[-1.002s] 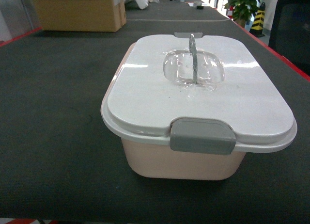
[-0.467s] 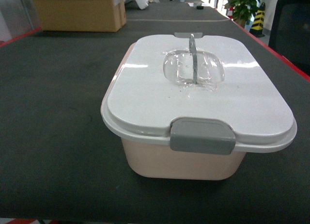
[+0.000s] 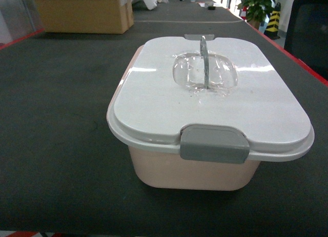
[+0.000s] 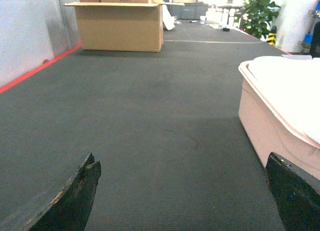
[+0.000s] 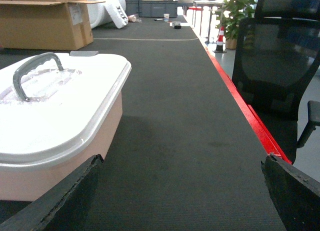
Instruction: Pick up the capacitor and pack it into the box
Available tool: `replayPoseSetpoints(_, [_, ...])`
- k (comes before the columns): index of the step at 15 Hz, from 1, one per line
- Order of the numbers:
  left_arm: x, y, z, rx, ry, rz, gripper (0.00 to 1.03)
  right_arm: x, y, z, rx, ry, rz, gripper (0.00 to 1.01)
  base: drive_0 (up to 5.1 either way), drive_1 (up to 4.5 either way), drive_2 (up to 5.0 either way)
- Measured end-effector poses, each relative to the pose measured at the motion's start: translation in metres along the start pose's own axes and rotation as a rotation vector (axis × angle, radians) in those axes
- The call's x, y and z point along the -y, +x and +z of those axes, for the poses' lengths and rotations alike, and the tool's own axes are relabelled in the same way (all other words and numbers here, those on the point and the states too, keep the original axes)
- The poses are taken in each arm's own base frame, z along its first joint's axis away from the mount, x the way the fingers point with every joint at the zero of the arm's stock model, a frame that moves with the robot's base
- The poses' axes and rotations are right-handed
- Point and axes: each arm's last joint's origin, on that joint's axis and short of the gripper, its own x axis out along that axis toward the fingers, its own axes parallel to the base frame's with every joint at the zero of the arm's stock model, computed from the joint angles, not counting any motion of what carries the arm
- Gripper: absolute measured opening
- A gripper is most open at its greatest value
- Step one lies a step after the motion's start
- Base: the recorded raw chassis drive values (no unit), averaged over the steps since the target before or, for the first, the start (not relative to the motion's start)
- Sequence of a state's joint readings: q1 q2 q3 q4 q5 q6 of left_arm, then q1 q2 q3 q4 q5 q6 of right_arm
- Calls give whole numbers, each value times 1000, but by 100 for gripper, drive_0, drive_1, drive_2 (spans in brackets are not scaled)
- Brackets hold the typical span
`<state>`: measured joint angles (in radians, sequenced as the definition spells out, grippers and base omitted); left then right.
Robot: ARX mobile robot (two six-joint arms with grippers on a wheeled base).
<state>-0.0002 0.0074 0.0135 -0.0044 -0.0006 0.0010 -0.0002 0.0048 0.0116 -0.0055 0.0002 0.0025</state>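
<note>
Pink box [image 3: 197, 170] in the middle of the dark table [image 3: 56, 134], white lid [image 3: 210, 101] shut on top. Grey latch [image 3: 214, 143] at the near edge, snapped down over the lid's rim. Clear dip in the lid with a thin grey handle [image 3: 204, 60] standing up across it.

Orange capacitor nowhere to be seen in any view.

Left gripper [image 4: 185, 191] low over the table, just left of the box, not touching it. Two black fingers [image 4: 75, 196] far apart at the bottom corners of the left wrist view, wide open, nothing between them but bare mat. Pink side of the box at the right edge of that view.

Right gripper [image 5: 180, 191] low on the other side of the box, also wide open and holding nothing. One black finger [image 5: 65, 196] just in front of the box's near corner; touching or not, cannot tell.

Brown cardboard box [image 3: 82, 11] far back on the left. Black mesh chair [image 5: 277, 66] off the table's red edge [image 5: 240, 98] on the right. Green plant [image 3: 256, 3] far back.
</note>
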Motion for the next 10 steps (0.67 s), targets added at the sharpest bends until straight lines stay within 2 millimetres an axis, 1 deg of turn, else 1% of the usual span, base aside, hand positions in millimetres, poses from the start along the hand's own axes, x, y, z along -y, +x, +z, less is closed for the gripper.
replayPoseSetpoints(10, [0, 0, 0, 0, 0, 0, 98, 0, 0, 0, 0, 0, 0, 98, 0, 0, 0])
